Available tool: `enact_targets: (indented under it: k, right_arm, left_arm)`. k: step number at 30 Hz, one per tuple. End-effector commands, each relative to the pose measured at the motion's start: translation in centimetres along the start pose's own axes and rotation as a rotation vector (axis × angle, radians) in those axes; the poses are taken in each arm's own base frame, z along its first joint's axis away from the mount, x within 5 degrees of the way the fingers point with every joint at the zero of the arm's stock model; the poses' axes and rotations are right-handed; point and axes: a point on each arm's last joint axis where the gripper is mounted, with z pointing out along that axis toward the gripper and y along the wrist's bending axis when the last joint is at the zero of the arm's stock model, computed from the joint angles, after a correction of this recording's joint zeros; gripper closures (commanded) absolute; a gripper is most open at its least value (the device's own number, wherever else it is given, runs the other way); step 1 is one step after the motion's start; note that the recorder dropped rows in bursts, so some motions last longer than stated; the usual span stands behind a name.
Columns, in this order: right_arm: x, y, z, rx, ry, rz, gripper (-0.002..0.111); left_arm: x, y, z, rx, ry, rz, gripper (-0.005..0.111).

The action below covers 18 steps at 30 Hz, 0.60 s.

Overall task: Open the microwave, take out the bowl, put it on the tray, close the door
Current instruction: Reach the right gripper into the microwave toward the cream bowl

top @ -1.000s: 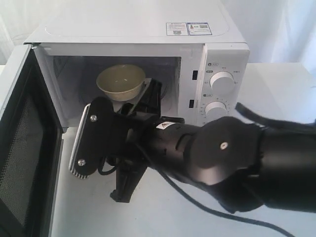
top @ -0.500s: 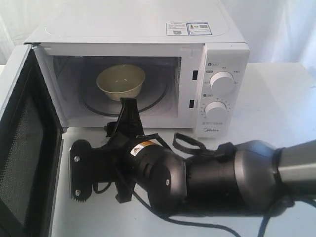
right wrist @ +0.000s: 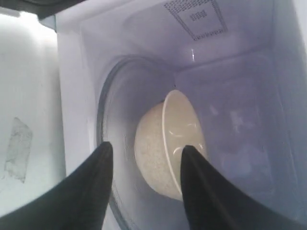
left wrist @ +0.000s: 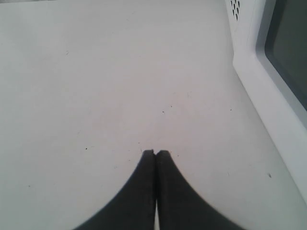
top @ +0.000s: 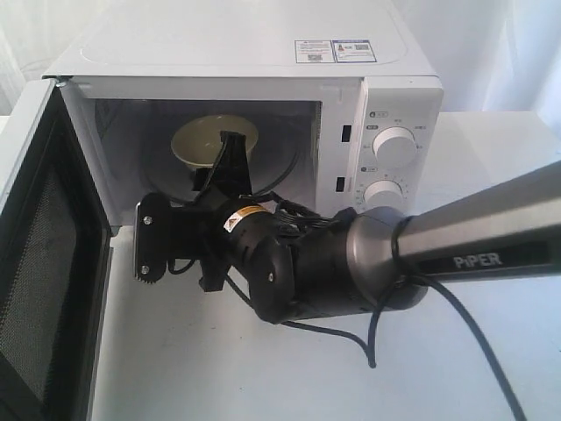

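Right hand (right wrist: 147, 146) farther in; bowl (top: 197, 145) upright

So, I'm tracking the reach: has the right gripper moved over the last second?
Yes. The right gripper went forward into the microwave opening; its finger now overlaps the bowl, earlier below it.

My right fingers (right wrist: 91, 187) are showing matte black against the pale cream-yellow bowl (right wrist: 168, 143), whose outside is looking finely speckled. The microwave (top: 263, 53) is gleaming white, its two knobs (top: 394, 145) white too, its door (top: 44, 263) wearing a black mesh inside. The table (top: 289, 377) is showing white, and my arm (top: 491, 241) is showing grey with white lettering.
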Motion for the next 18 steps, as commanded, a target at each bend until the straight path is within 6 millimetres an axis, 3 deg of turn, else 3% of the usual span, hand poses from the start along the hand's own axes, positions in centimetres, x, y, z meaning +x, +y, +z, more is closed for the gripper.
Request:
enact_targets:
  k: [1,9,18]
  right_arm:
    - [1.1,-0.7,1.9,0.069,0.031,0.005,0.064]
    - [2.1,-0.6,4.9,-0.004,0.031,-0.011,0.058]
    - [2.7,-1.1,6.6,-0.011,0.042,0.010,0.056]
  left_arm:
    - [0.2,0.0,0.0,0.002,0.003,-0.009,0.107]
    - [0.2,0.0,0.0,0.002,0.003,-0.009,0.107]
    - [0.2,0.0,0.0,0.002,0.003,-0.006,0.107]
